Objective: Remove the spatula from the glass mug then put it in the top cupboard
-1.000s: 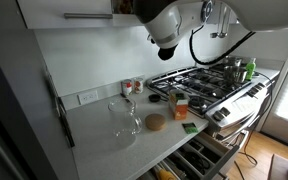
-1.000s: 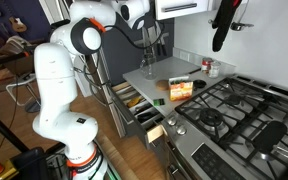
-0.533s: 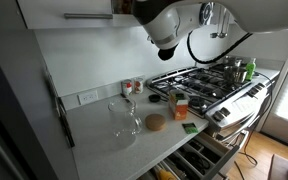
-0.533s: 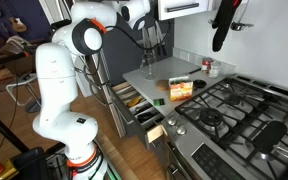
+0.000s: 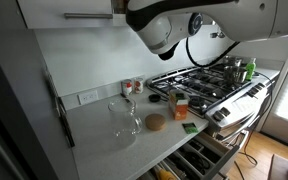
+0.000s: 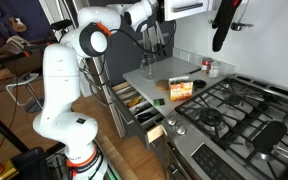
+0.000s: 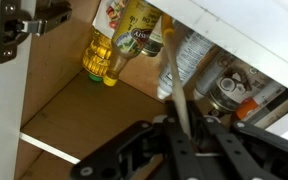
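In an exterior view, the white robot arm [image 5: 162, 25] reaches up to the white flat-fronted top cupboard [image 5: 64, 10] with its slim steel bar handle [image 5: 87, 15]; its tip is out of sight there. Down on the grey counter [image 5: 94, 125] the large clear glass mug [image 5: 124, 118] stands upright with nothing in it. A round brown disc [image 5: 155, 122] lies just beside it and the small red-labelled cans [image 5: 132, 87] sit back by the wall. The gas stove [image 5: 209, 80] is off to one side.

From the opposite side of the room, the arm [image 6: 69, 90] stretches high above the counter, where an orange box [image 6: 181, 89] sits near the stove [image 6: 234, 110]. The low pull-out drawers [image 6: 134, 100] stand open.

In the wrist view, the black gripper [image 7: 187, 128] is closed tight on the slim, pale-wood-handled spatula [image 7: 176, 85]. It points into the cupboard over the brownish shelf [image 7: 74, 120], towards a yellow oil bottle [image 7: 102, 60] and other bottles at the back.
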Controlling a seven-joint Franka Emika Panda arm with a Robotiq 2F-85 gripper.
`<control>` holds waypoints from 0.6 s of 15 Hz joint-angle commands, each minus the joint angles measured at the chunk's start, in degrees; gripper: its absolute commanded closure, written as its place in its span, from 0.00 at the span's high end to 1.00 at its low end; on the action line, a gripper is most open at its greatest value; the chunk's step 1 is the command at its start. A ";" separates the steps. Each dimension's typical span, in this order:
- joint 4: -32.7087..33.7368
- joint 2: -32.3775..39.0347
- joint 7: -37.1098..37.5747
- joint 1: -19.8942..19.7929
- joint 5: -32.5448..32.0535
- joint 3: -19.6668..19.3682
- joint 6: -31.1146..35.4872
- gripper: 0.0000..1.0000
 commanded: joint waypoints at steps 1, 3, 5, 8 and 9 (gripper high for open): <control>5.67 3.93 0.84 -0.52 2.47 -0.35 1.41 0.04; 7.07 4.84 0.81 -0.53 2.96 -0.28 0.76 0.04; 8.09 5.61 0.29 -0.54 3.67 -0.32 0.42 0.41; 9.39 6.58 -0.20 -0.67 4.49 -0.38 0.29 0.52; 9.65 6.74 -0.25 -0.72 4.44 -0.35 0.13 0.61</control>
